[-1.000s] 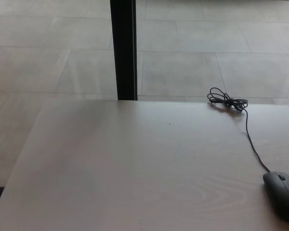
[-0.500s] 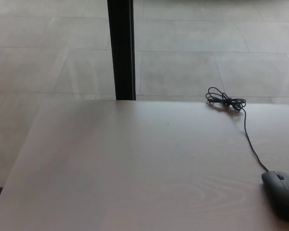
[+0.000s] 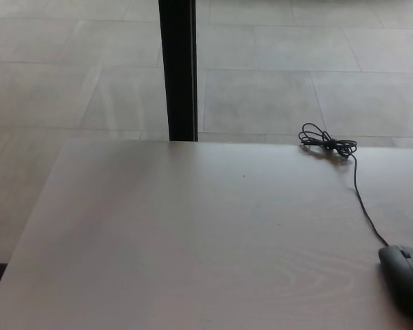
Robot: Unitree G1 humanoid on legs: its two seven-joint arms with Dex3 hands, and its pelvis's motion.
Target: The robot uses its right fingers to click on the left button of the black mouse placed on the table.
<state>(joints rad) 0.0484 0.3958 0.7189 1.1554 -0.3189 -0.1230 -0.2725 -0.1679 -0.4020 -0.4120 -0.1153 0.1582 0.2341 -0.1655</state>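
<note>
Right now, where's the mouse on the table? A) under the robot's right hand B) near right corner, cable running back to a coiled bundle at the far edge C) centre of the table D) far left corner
B: the black mouse sits at the table's near right, its cable leading to a coiled bundle by the far edge; no hand shows.

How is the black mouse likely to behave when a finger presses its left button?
The black mouse sits flat and low on the smooth table, so it probably won't tip, though it may slide under a sideways push. Its thin cable lies slack, with a floppy bundle at the far edge, so it should offer little drag.
</note>
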